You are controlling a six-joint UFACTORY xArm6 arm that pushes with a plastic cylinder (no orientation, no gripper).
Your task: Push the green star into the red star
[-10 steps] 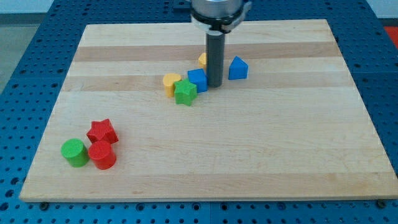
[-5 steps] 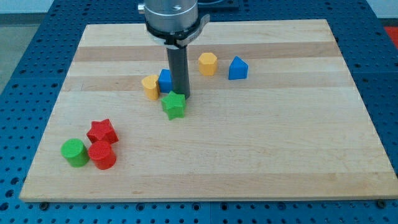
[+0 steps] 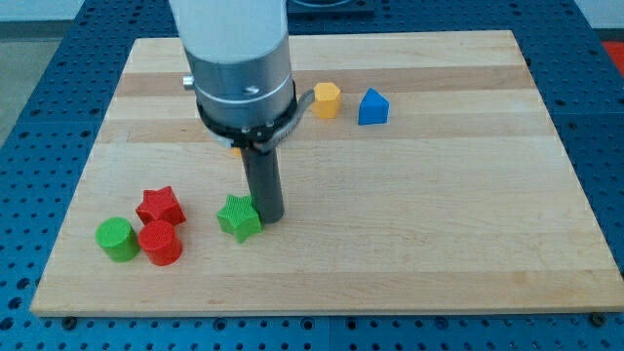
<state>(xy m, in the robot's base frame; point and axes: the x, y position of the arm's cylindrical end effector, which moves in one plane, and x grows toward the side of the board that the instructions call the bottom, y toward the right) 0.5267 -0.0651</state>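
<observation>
Green star [image 3: 239,216] is what you are asked to move, and it lies low on the worktop [image 3: 439,244], left of centre, well short of the red star. Reading from the view's left, you first meet a green cylinder [image 3: 116,239] near the bottom-left corner. Just to its right a red cylinder [image 3: 160,243] sits touching or nearly touching it, and the red star [image 3: 160,206] lies directly above that red cylinder, close against it. A bare strip of wood separates this cluster from the green star. Right beside the star you see my tip [image 3: 270,216], pressed against or just touching the star's right edge, on the side away from the red star. As for the end effector, it is a plain dark rod with nothing to open or close and it holds nothing; its lower end rests at board level. The large grey and white arm body above the rod fills the upper middle of the view, and a small patch of yellow [image 3: 234,149] peeks out at its lower left edge, probably a block, though you cannot make out its shape. Further right, near the view's top, a yellow block [image 3: 327,99] that looks hexagonal stands just left of a blue house-shaped block [image 3: 372,107], the two apart.
</observation>
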